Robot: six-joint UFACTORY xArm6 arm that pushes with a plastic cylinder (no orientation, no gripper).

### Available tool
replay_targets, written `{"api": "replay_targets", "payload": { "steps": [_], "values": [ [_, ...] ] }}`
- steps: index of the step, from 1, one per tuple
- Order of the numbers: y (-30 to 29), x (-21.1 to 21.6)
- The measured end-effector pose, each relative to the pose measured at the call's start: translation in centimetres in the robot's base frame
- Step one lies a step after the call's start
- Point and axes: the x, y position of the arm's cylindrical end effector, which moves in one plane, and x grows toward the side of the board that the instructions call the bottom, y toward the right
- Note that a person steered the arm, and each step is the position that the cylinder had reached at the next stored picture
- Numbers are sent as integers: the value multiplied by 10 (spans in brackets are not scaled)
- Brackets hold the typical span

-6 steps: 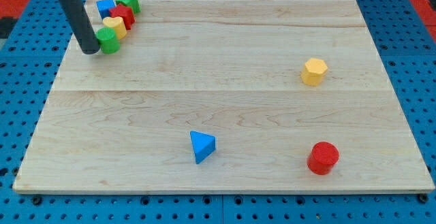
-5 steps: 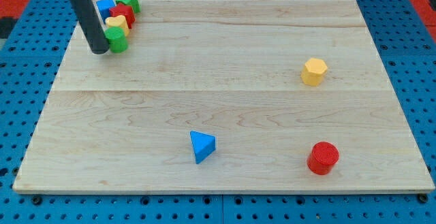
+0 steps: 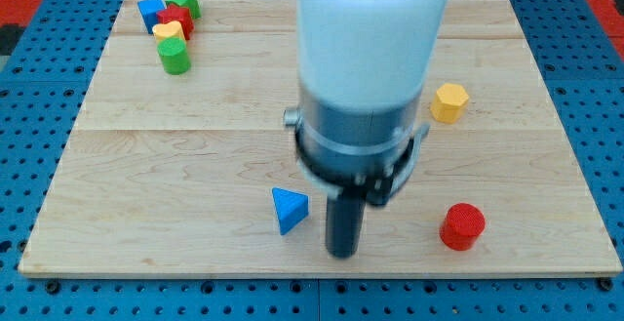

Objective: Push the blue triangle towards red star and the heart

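Observation:
The blue triangle (image 3: 289, 209) lies near the board's bottom edge, left of centre. My tip (image 3: 341, 254) rests on the board just right of it and slightly lower, a small gap apart. The arm's body fills the view's middle above it. The red star (image 3: 177, 19) and the yellow heart (image 3: 168, 32) sit in a tight cluster at the top left corner, far from the triangle.
The cluster also holds a blue block (image 3: 150, 11), a green star (image 3: 182, 1) and a green cylinder (image 3: 175, 57). A yellow hexagon (image 3: 449, 101) sits at the right. A red cylinder (image 3: 462, 226) sits at the bottom right. The wooden board (image 3: 546, 155) lies on a blue pegboard.
My tip has left the green cylinder at the top left and moved across the board to just right of the blue triangle. The green cylinder has shifted slightly right.

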Motion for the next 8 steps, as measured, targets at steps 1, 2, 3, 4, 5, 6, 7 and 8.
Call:
{"api": "replay_targets", "payload": {
  "steps": [1, 2, 3, 4, 5, 6, 7, 8],
  "values": [
    [-34, -33],
    [-86, -84],
    [-138, -125],
    [-121, -149],
    [-110, -122],
    [-107, -146],
    [-106, -183],
    [-106, -213]
  ]
}}
